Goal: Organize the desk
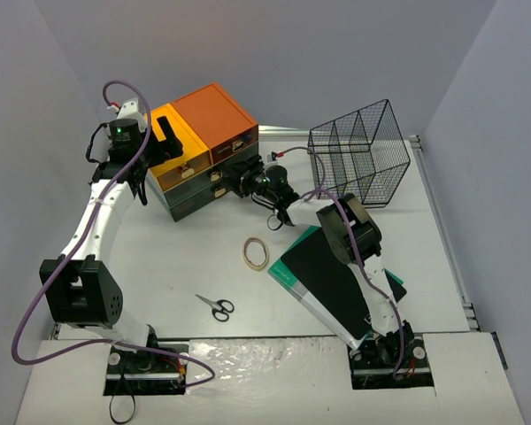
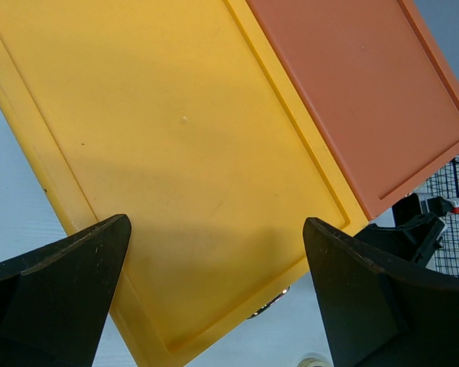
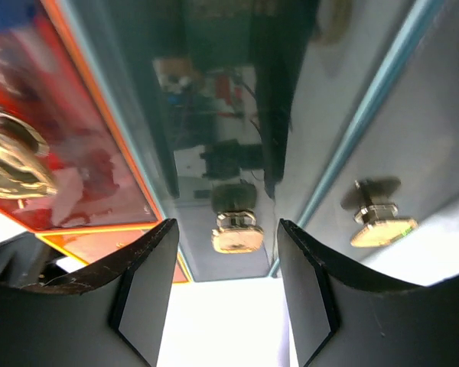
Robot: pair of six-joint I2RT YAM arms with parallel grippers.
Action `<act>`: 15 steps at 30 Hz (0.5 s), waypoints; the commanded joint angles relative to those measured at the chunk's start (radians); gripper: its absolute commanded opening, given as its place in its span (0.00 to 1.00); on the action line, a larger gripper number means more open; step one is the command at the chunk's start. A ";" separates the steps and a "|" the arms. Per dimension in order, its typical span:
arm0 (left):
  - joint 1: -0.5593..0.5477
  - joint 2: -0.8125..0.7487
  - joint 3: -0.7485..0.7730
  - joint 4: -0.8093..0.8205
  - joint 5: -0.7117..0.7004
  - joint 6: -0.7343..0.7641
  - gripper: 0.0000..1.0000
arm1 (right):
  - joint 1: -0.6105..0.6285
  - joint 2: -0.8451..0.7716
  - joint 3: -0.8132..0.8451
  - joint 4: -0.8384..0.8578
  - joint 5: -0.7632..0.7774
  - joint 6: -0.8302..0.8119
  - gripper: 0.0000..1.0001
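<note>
The white desk [image 1: 186,257] carries a dark green drawer chest [image 1: 214,181] with a yellow [image 2: 176,138] and orange [image 2: 352,84] top. My left gripper [image 1: 170,135] hangs open over the yellow lid [image 1: 179,142], its jaws [image 2: 216,222] wide with nothing between them. At the chest's front, my right gripper [image 1: 242,181] faces the drawers. In the right wrist view its fingers [image 3: 226,225] stand open on either side of a brass knob [image 3: 237,233] without touching it. A second knob [image 3: 379,222] shows to the right.
A black wire basket [image 1: 358,159] lies tilted at the back right. A tan ring [image 1: 255,253] sits mid-desk, scissors [image 1: 217,306] lie near the front, and a black notebook with a green edge [image 1: 323,270] lies under the right arm.
</note>
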 commanded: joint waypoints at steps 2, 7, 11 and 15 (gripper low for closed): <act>0.046 0.031 -0.031 -0.222 -0.088 -0.019 0.97 | 0.026 -0.077 0.004 0.029 -0.022 -0.008 0.51; 0.046 0.030 -0.027 -0.225 -0.090 -0.016 0.97 | 0.033 -0.059 0.027 0.021 -0.026 -0.015 0.51; 0.046 0.026 -0.029 -0.228 -0.092 -0.013 0.97 | 0.035 -0.034 0.060 0.004 -0.029 -0.016 0.51; 0.046 0.026 -0.029 -0.228 -0.094 -0.011 0.97 | 0.038 -0.022 0.083 -0.013 -0.024 -0.034 0.47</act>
